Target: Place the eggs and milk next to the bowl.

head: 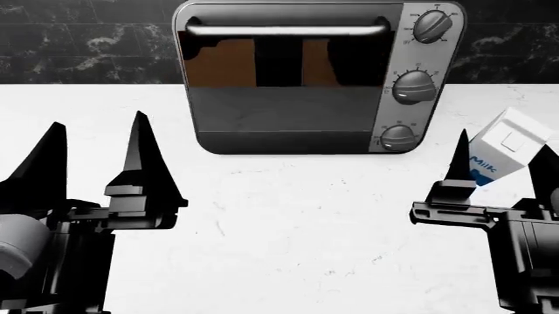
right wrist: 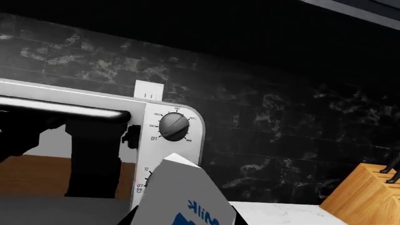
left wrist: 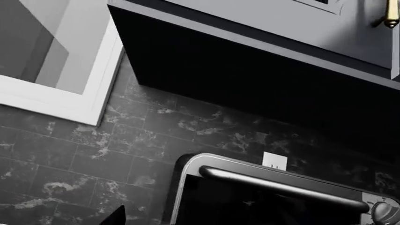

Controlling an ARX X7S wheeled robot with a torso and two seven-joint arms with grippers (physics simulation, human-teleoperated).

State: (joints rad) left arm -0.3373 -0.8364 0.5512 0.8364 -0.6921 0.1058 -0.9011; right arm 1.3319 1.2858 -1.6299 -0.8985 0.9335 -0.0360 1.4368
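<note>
White counter [head: 288,229]; right gripper [head: 502,167] clamps tilted milk [head: 506,147].

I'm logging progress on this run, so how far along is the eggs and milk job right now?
Nothing looks placed yet: no bowl or eggs show in any view. In hand: the right gripper holds the milk, tilted, above the white counter near the toaster oven. The left gripper is open and empty. Left to do: set the milk beside the bowl, then fetch both eggs.
</note>
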